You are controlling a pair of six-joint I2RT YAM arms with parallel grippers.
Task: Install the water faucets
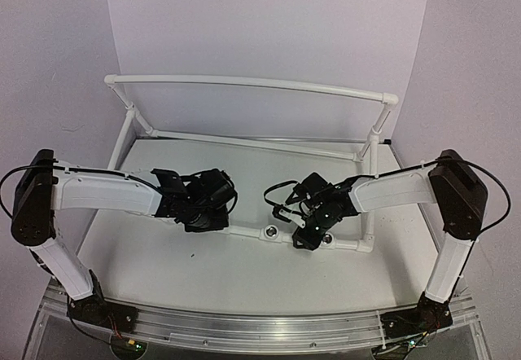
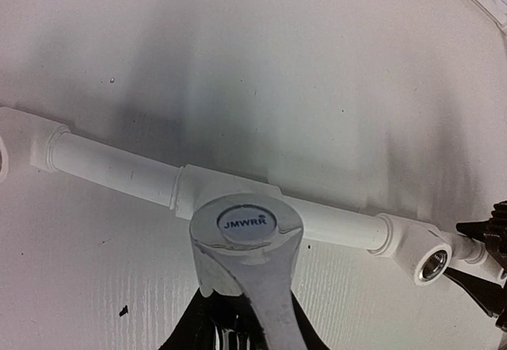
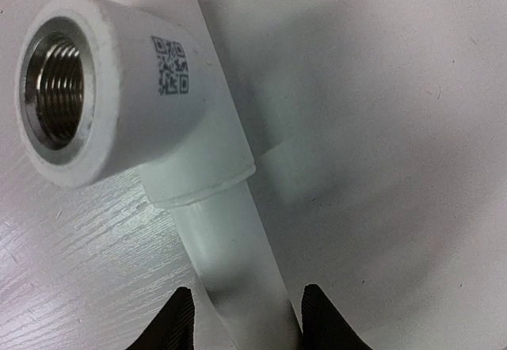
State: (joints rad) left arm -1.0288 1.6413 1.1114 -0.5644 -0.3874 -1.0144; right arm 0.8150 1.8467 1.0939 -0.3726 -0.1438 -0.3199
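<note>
Left gripper [image 1: 205, 205] is clamped on the water faucet [image 2: 247, 235], over the white pipe [image 2: 111, 164]. Right gripper [image 3: 247, 322] straddles that pipe beside its threaded socket [image 3: 51, 81]; whether it grips, I cannot tell.

The top external view looks down from above and behind both arm bases [image 1: 89, 307], far enough back to hold the whole white surface [image 1: 163, 278] and the pipe frame [image 1: 244, 83]. The left wrist view hangs close over the frame's front pipe [image 2: 111, 164], facing down past a chrome faucet [image 2: 249, 247]. The right wrist view sits nearer still, looking along its fingers [image 3: 181, 322] at a threaded socket [image 3: 55, 81]. All three share that front pipe.
</note>
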